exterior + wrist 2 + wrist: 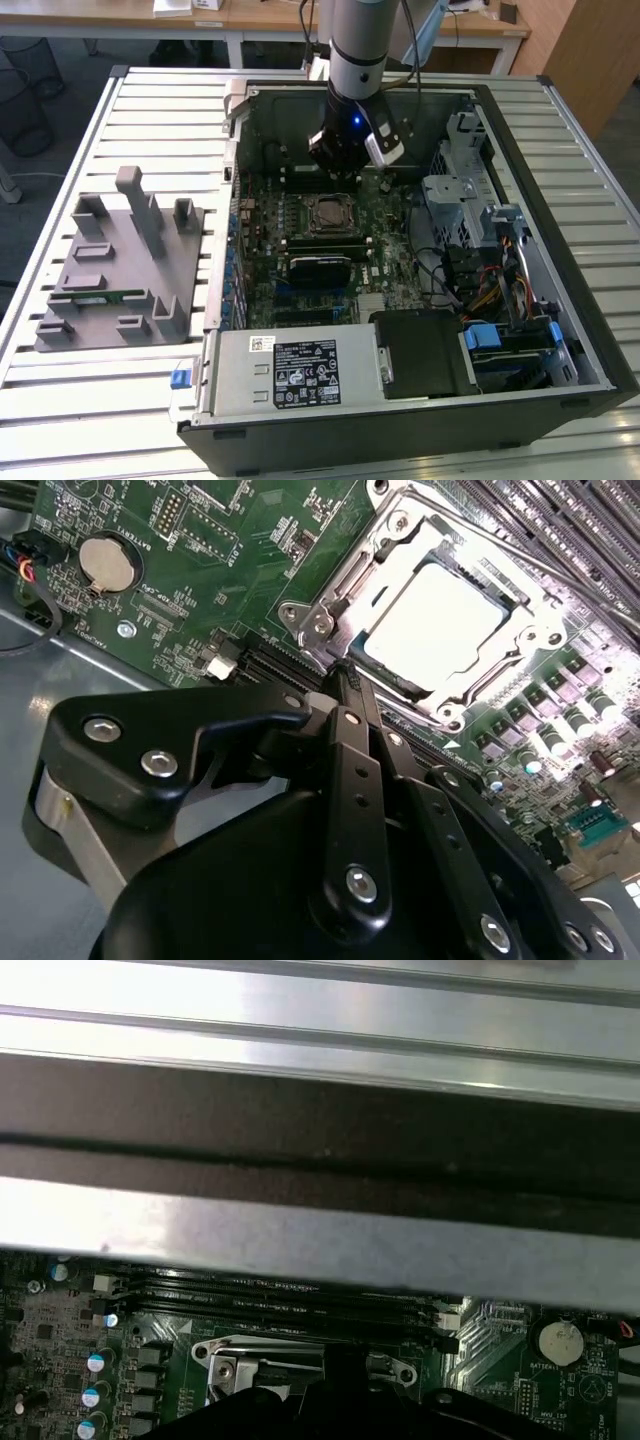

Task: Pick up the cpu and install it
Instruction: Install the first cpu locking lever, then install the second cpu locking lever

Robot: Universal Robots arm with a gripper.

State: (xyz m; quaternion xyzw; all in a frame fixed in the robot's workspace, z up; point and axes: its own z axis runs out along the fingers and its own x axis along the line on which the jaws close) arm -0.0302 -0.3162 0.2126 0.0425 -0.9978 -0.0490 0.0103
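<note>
Small flat square cpu with pale silvery metal top plate (432, 628): seated flat in socket on green motherboard, level, no tilt seen. Bright metal retention frame surrounds chip on all four sides; thin darker rim visible between plate and frame in second wrist view. Top plate bare, glare-washed, no marks discernible. In exterior view, cpu (327, 213) lies near middle of motherboard, inside open computer case, toward case's far wall.
</note>
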